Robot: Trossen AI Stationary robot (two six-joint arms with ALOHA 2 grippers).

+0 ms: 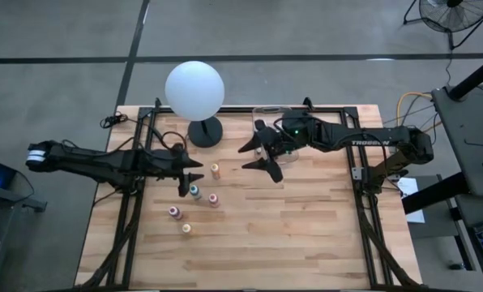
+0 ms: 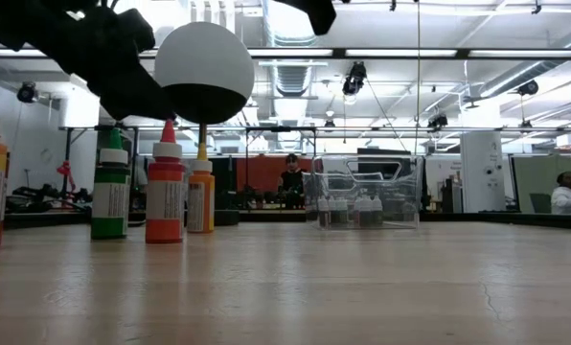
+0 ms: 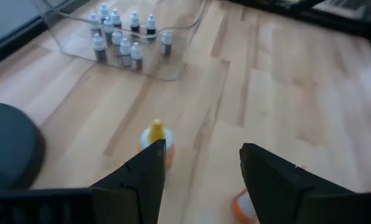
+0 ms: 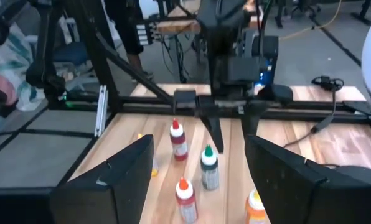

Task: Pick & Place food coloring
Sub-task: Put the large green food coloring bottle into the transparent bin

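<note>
Left arm: reaches in from the table's left edge, over the left half of the wood.
Left gripper (image 1: 186,172): fingers spread, nothing between them; it hangs above the table just left of the loose bottles, its lower fingertip close over the teal one.
Loose food coloring bottles (image 1: 194,192): five stand upright on the bare wood in the left-centre; an orange-bodied one (image 1: 215,170) is nearest the lamp, a teal one and a pink one (image 1: 213,199) sit side by side below it, and another pink one (image 1: 174,212) and a yellow one (image 1: 186,229) stand nearer the front edge.
Globe lamp (image 1: 194,89): white ball on a dark round base, at the back edge, left of centre.
Clear bin (image 3: 173,53): at the back, right of the lamp; it holds a cluster of small dark-and-white dropper bottles (image 3: 120,37), all upright.
Right gripper (image 1: 262,154): fingers spread wide and empty, held above the table just in front of the bin, pointing toward the loose bottles.
Right arm: stretches in from the right side along the back of the table.
Room behind: two people are visible far off in the low view.
</note>
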